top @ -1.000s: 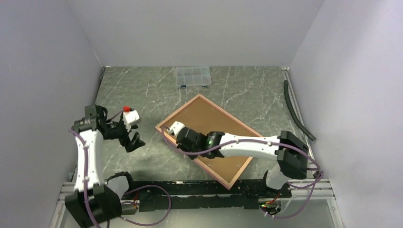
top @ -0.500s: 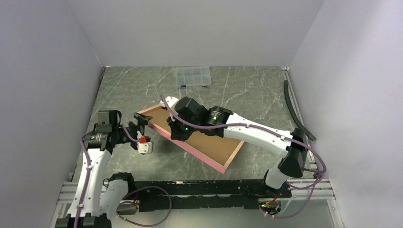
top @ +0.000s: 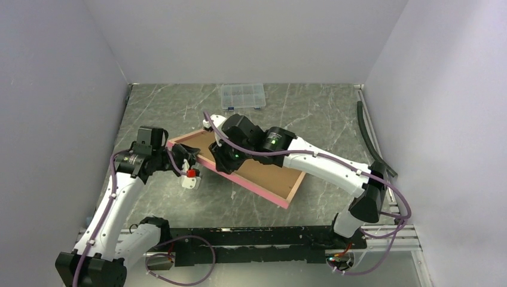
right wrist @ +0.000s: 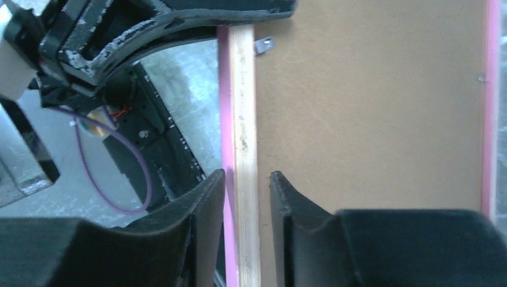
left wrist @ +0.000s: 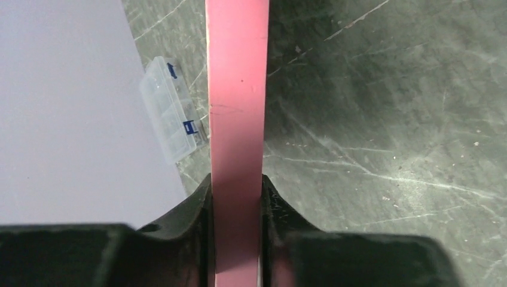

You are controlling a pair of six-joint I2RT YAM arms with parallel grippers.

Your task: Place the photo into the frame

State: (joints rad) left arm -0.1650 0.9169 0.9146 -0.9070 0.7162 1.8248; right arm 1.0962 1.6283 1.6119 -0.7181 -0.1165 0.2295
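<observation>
Seemingly for a handover, the left gripper point(left wrist: 236, 194) clamps one end of the pink-fronted, brown-backed rectangular frame point(top: 269, 178), while the right gripper point(right wrist: 247, 185) straddles its rail loosely, narrowly parted.

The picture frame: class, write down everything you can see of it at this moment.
Seen back up, the frame is a thin rectangle: brown fibreboard-like backing, pale wooden rail, pink outer edge, small metal tabs at the border. It sits slantwise over the marbled table, seemingly raised at its left end. Fingers of the left gripper press on the pink edge; the right gripper straddles the rail, a slight gap beside one finger.
</observation>
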